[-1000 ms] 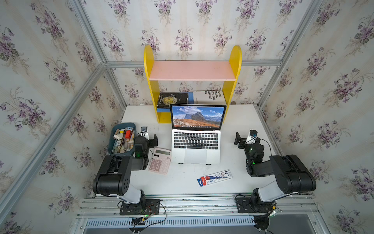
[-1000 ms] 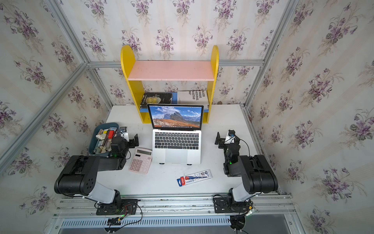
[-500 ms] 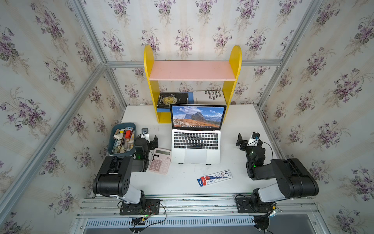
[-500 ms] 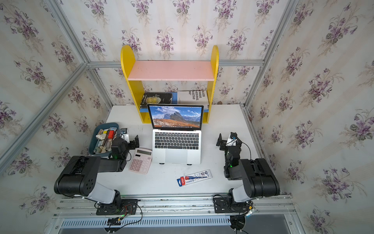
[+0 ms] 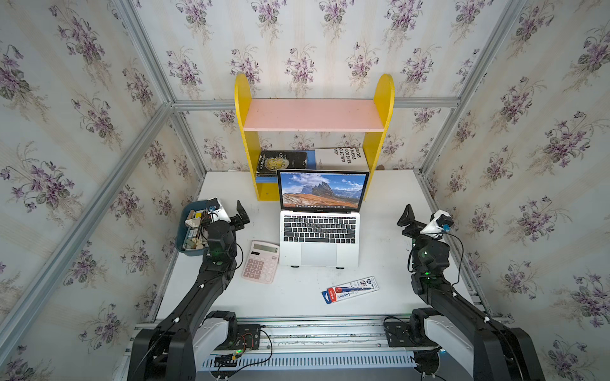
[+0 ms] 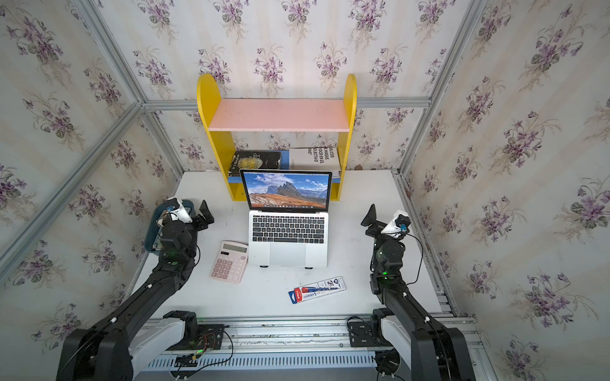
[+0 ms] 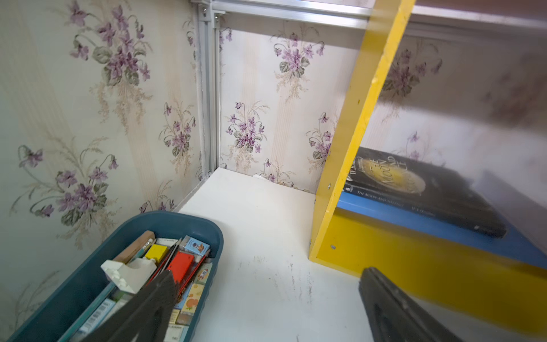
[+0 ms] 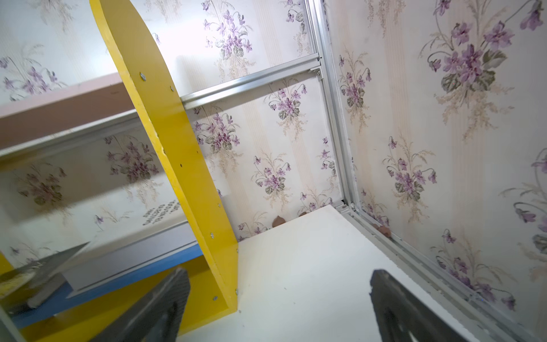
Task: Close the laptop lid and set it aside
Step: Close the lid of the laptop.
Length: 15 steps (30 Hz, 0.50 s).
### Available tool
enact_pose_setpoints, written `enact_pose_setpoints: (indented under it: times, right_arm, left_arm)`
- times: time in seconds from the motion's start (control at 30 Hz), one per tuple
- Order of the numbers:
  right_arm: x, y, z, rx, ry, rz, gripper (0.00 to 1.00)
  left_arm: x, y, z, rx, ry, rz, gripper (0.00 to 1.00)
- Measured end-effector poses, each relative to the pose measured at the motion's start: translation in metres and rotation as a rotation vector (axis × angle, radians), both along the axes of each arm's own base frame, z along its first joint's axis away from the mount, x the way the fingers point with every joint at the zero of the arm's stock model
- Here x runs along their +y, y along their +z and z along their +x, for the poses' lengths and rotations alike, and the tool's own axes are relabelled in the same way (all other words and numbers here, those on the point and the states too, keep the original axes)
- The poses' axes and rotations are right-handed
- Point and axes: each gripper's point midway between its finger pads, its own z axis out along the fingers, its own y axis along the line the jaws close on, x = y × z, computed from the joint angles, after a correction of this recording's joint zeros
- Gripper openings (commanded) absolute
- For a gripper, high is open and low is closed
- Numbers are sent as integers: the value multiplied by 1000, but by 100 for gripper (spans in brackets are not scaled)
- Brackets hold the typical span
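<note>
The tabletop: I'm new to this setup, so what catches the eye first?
The open laptop sits at the centre of the table, its lid upright and showing a mountain landscape. Behind it stands a yellow shelf with a pink board. The left gripper and right gripper flank it, both open and empty.

Mid-frame: laptop [image 6: 288, 237] on the white desk [image 6: 350, 297], laptop lid [image 6: 286, 190] up, mountain pic lit. The left pincer [image 6: 198, 216] hangs centre-left and the right pincer [image 6: 384, 221] centre-right, both well apart from it. Pink calculator [image 6: 229, 262] sits just beside its lower-left corner, w/ a pen pack [image 6: 317, 289] below-right. Yellow-pink shelf [image 6: 279, 115] stands behind at upper centre, books [image 6: 255, 161] underneath.
</note>
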Motion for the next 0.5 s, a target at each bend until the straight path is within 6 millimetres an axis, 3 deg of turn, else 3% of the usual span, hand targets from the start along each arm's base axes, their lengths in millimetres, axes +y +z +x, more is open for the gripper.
enact_pose_setpoints:
  times: [0.17,0.4,0.5]
  right_arm:
    - [10,12,4,30,77,154,100]
    - [43,15,13,102,264,237,100]
    - [59,8,17,133,352,238,91]
  left_arm:
    - [-7,-2,-13,72,-28,-188,99]
    - [-39,-18,-27,175,-175,-351,99]
    - [-49,-18,-33,185,-229,-386,100]
